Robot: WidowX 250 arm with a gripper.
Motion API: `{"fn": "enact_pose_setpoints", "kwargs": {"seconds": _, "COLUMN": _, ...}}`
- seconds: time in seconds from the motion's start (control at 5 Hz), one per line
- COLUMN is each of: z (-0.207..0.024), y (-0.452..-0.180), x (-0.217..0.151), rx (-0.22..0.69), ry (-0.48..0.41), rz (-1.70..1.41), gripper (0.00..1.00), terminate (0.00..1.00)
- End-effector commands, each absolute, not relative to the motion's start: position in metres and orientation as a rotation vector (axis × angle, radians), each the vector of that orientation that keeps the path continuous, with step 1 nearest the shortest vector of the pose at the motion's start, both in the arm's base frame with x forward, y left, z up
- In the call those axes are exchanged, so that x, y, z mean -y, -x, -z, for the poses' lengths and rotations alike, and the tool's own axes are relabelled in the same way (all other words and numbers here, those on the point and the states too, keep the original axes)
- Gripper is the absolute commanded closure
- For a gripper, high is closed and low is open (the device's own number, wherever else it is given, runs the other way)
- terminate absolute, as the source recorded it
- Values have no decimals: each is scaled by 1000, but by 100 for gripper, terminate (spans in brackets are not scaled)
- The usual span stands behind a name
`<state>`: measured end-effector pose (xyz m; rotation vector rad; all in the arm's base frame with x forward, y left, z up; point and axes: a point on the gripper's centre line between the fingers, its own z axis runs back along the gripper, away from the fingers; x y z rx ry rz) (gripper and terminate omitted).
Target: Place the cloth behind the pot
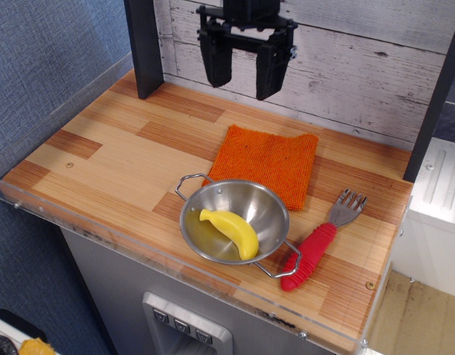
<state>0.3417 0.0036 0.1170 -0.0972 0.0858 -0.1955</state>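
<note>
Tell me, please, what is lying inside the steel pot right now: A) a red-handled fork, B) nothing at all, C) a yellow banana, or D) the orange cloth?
C: a yellow banana lies in the pot, while the orange cloth is spread flat on the table behind it and the red-handled fork lies on the wood to its right.
</note>
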Motion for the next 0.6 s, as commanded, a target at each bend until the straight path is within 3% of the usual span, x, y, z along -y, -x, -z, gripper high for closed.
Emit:
{"fn": "enact_pose_setpoints", "kwargs": {"seconds": 0.0, "z": -158, "y": -336, "x": -3, "rx": -25, "ry": 72, "rz": 224, "gripper": 0, "terminate": 0}}
{"fn": "enact_pose_setpoints", "kwargs": {"seconds": 0.2, "z": -158, "y": -336, "x": -3, "rx": -25, "ry": 72, "rz": 224, "gripper": 0, "terminate": 0}}
{"fn": "enact_pose_setpoints", "kwargs": {"seconds": 0.4, "z": -158, "y": -336, "x": -3, "rx": -25, "ry": 72, "rz": 224, "gripper": 0, "terminate": 100}}
